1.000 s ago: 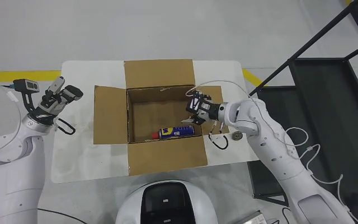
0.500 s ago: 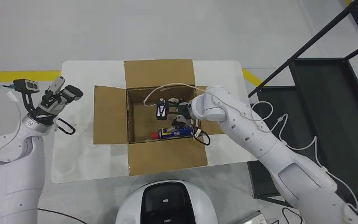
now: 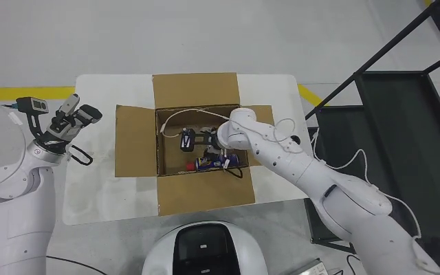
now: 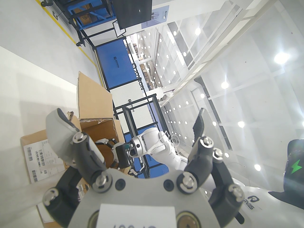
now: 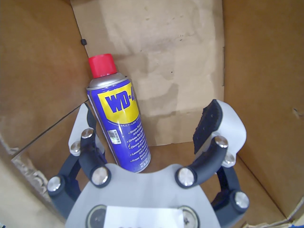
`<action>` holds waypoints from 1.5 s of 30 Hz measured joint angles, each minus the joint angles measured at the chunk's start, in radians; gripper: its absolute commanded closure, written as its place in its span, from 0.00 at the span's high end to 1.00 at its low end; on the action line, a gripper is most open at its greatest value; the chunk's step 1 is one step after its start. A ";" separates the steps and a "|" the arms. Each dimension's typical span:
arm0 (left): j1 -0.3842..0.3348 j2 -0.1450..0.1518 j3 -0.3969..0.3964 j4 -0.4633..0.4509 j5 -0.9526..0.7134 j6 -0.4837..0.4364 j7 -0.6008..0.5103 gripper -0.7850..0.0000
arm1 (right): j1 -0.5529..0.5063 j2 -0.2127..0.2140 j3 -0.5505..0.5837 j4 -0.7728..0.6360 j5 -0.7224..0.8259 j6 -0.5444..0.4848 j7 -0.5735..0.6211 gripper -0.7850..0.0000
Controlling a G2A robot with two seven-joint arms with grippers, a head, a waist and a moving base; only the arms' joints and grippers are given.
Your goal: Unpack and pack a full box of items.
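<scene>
Inside the box (image 3: 199, 194), the right claw (image 5: 148, 119) sits low and wide open, with no grip on anything. The can (image 5: 118, 119) lies on its side on the box floor, between the jaws and hard up by one finger (image 5: 82, 122); we can't tell if they touch. There's a wide gap from the can to the other pad (image 5: 209, 122).

From the top view, the can (image 3: 206, 163) runs along the box's near wall, red cap toward the robot's left. The can's base and the near-right corner are close together, so that side is tight. Bare cardboard floor runs from the can to the far wall, which gives the most room.

All four flaps are folded outward above the surface (image 3: 103, 89). The right arm comes in over the right flap and rim. Its white cable (image 3: 180, 113) loops over the far rim, close to the left wall.

The left claw (image 4: 129, 119) is also open and holds nothing. We see it raised over the surface's left edge, well apart from the box's left flap (image 3: 134, 141). A strip of white surface lies between them.

A dark rack (image 3: 392, 103) stands just beside the surface's right edge, near the right arm's elbow.
</scene>
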 measured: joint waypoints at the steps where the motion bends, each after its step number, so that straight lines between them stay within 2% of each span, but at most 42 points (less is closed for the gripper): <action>1: 0.000 0.000 0.000 0.000 0.000 0.000 0.000 1.00 | 0.004 -0.006 -0.006 0.014 0.001 -0.002 -0.001 1.00; 18: 0.000 0.000 0.000 0.000 0.000 0.000 0.000 1.00 | 0.064 -0.114 -0.086 0.246 0.006 -0.039 -0.034 1.00; 19: 0.000 0.000 0.000 0.000 0.000 0.000 0.000 1.00 | 0.066 -0.119 -0.089 0.255 0.005 -0.041 -0.035 0.95; 20: 0.000 0.000 0.000 0.000 0.000 0.000 0.000 1.00 | 0.069 -0.124 -0.092 0.267 0.004 -0.045 -0.036 0.75; 21: 0.000 0.000 0.000 0.000 0.000 0.000 0.000 1.00 | 0.071 -0.129 -0.094 0.275 0.004 -0.047 -0.037 0.46; 24: 0.000 0.000 0.000 0.000 0.000 0.000 0.000 1.00 | 0.076 -0.142 -0.100 0.303 0.001 -0.052 -0.042 0.16; 25: 0.000 0.000 0.000 0.000 0.000 0.000 0.000 1.00 | 0.077 -0.145 -0.101 0.311 0.000 -0.054 -0.043 0.02; 36: 0.000 0.000 0.000 0.000 0.000 0.000 0.000 1.00 | 0.095 -0.175 -0.103 0.359 -0.025 -0.054 -0.062 0.00; 45: 0.000 0.000 0.000 0.000 0.000 0.000 0.000 1.00 | 0.095 -0.152 -0.058 0.286 -0.054 -0.039 -0.078 0.00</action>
